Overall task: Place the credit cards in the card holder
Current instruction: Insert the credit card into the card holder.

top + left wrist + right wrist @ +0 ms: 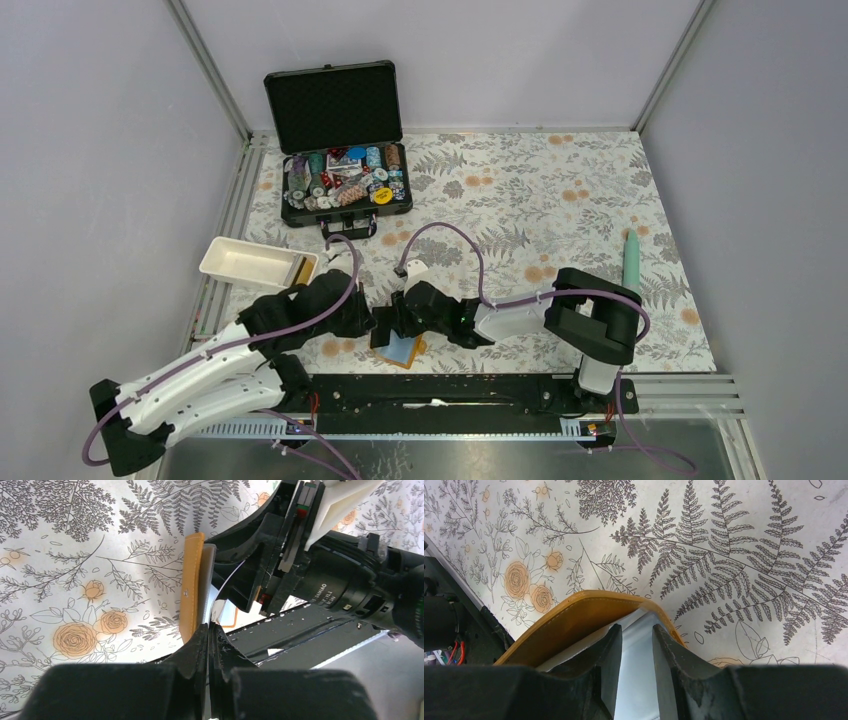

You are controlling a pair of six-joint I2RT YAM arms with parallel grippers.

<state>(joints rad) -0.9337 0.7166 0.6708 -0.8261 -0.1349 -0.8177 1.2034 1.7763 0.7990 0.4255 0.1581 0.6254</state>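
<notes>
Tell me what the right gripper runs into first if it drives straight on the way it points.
Most likely the card holder: its orange cover curls up just ahead of the right gripper, whose jaws stand open over its pale inside. Depth is hard to judge.

Floral table [560,190] — black case [335,105], white tray [240,262], teal stick [631,258], orange card holder [402,350] on it.

The top camera sits high up and looks down on the whole flowery tabletop [560,190] from its near edge. The left wrist camera looks along the black left end effector [208,627], very close to the small orange-tan leather-like folding card holder [190,580]. The right wrist camera looks down past the black right end effector [636,630], just as close. All three views share that card holder.
</notes>
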